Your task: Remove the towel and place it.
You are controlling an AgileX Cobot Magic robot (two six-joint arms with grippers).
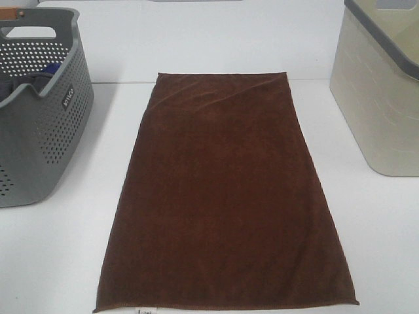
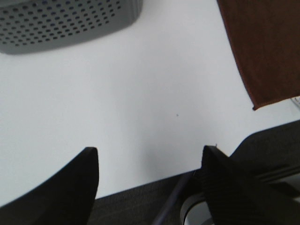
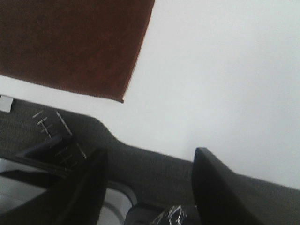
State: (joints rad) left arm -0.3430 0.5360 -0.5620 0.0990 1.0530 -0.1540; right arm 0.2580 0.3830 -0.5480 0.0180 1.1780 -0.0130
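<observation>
Lying flat mid-bench, the towel (image 1: 226,196) sits apart from the left end effector (image 2: 150,183) and right end effector (image 3: 150,187), both spread empty, so shallow corner pinches might slip.

bright, even overhead light is washing out the white table (image 1: 386,248) (slight glare); shadows are staying soft, and both wrist views are looking blurry up close.

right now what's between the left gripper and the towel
Only bare white table. The left wrist view shows the open left gripper apart from the towel, with nothing lying in the stretch to its near corner.
</observation>
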